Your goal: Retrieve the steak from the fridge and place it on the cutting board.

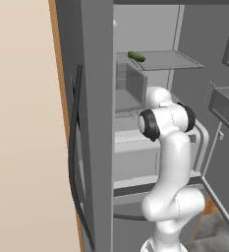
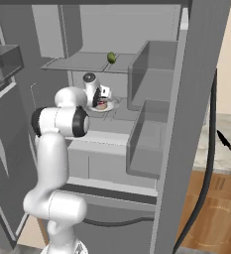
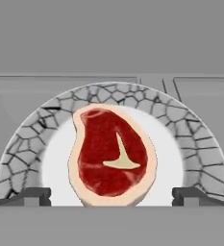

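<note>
Fingers [image 3: 111,197] spread around steak [image 3: 112,157] on plate [image 3: 180,132], seemingly untouched.

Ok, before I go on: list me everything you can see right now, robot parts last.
steak: one, red with a pale fat rim, lying on the plate between the fingers.
plate: one, white centre with a grey cracked-pattern rim, on a fridge shelf.
green vegetable: one, on the upper glass shelf.
fridge: one, dark grey, doors open.
door bins: grey, on the open door.
countertop: pale, marbled, right of the fridge, with a dark knife-like item on it.
arm: white, reaching into the fridge.
fingers: two, dark, spread either side of the steak.
</note>
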You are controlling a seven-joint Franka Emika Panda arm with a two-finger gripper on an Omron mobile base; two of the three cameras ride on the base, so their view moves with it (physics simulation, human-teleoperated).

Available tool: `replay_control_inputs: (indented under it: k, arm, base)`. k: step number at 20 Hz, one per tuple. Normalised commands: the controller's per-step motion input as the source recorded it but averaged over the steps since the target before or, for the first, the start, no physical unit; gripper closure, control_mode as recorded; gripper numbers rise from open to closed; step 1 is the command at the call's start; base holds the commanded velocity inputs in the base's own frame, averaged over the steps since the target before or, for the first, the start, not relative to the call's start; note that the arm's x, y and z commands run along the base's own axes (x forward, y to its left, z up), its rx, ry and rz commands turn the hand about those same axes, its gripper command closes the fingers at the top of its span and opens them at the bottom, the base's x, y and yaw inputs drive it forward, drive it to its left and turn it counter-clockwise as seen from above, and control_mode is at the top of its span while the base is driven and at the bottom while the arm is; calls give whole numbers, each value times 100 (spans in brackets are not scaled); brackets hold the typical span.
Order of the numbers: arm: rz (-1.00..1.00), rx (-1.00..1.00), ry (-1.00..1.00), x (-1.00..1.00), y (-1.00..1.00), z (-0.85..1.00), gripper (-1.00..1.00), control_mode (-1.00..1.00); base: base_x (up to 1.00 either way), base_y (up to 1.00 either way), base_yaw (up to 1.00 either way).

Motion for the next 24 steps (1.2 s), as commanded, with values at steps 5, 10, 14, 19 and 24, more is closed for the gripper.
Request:
replay_control_inputs:
  k: [5,10,14,19,24]
  arm:
    - [0,0,0,49,6,-10,-100,-100]
    - [0,-2,0,38,6,-21,-100,-100]
    - [0,-4,0,28,1,-27,-100,-100]
    - [0,-6,0,4,0,-37,-100,-100]
    - [1,-4,2,0,0,-25,100,-100]
  base:
    - [0,0,0]
    - [0,0,0]
    - [0,0,0]
    - [0,0,0]
    - [0,0,0]
